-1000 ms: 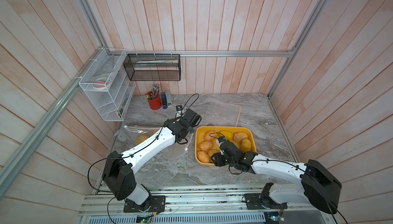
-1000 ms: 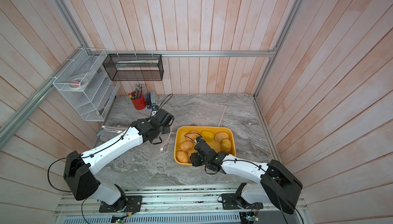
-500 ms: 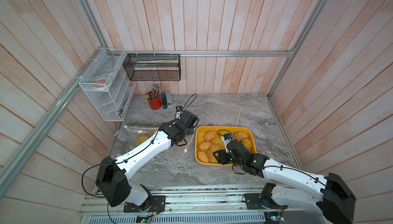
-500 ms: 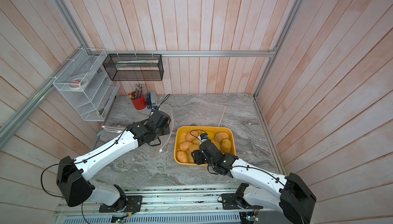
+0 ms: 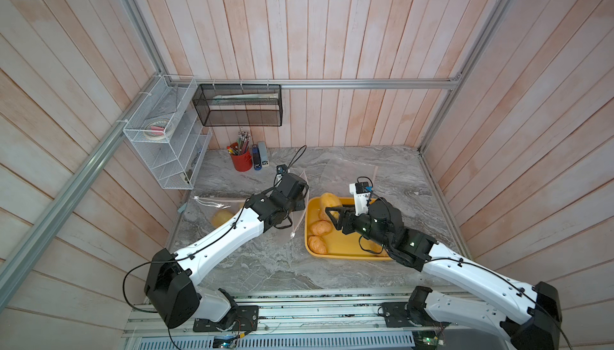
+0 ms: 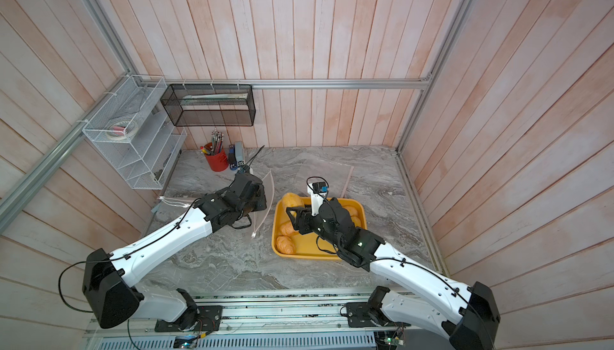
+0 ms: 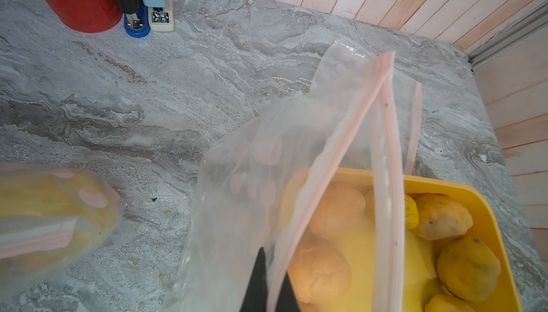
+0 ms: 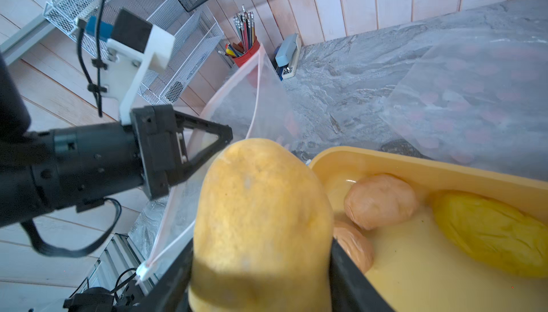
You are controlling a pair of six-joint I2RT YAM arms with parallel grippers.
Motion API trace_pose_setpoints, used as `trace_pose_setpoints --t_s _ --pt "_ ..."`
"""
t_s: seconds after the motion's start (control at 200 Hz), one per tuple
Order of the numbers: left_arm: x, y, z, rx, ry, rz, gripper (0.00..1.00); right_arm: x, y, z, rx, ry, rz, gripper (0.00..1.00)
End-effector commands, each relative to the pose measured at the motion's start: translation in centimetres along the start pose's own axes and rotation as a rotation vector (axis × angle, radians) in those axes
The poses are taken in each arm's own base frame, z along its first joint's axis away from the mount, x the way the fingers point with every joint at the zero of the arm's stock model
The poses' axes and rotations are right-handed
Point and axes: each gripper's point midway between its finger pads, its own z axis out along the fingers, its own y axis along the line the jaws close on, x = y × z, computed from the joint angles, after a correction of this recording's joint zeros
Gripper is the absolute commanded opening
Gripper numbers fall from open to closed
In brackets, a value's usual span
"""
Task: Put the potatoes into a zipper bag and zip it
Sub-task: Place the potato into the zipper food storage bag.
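Potato at the bag's mouth: the right claw (image 8: 261, 278), its jaws about half spread, grips a big tan-yellow potato (image 8: 261, 206) by its sides. It holds the potato lifted over the far left corner of the yellow tray (image 5: 345, 253).

The left claw (image 8: 226, 135) is pinched tight on one lip of a clear bag (image 8: 237, 103). It holds the bag up off the grey marbled desk (image 5: 265, 265), just left of the tray. The bag's mouth, edged with pink zip strips, gapes open toward the tray. The potato is near that mouth and outside it.

More potatoes (image 5: 320, 227) lie in the tray. In both top views two tan-orange ones sit along its left side. The wrist views show yellow and tan ones further right, where the right arm hides much of the tray from above.

A second bag (image 5: 206, 212) lies on the desk on the far side of the left arm, with a bagged potato (image 5: 222, 218) showing yellow through the film. A third bag (image 5: 345, 172) lies flat behind the tray.

Against the back wall stand a red cup (image 5: 242, 162) of pencils and two staplers (image 5: 259, 159).
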Motion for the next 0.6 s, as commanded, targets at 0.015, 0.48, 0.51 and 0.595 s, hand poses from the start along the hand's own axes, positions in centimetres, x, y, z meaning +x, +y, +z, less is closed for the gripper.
trace_pose_setpoints --t_s 0.015,0.48,0.51,0.595 --pt "-0.1 -0.3 -0.1 0.029 -0.008 0.007 0.00 -3.1 2.3 1.4 -0.066 -0.049 -0.019 0.18" --pt "0.4 -1.1 0.6 0.077 0.013 0.016 0.00 -3.4 3.0 7.7 -0.163 0.048 0.051 0.12" --pt "0.5 -1.1 0.7 0.074 0.018 0.015 0.00 -3.2 2.9 7.9 -0.159 0.055 0.052 0.12" --pt "0.6 -0.9 1.0 0.068 0.027 0.012 0.00 -2.7 2.4 8.5 -0.146 0.071 0.061 0.12"
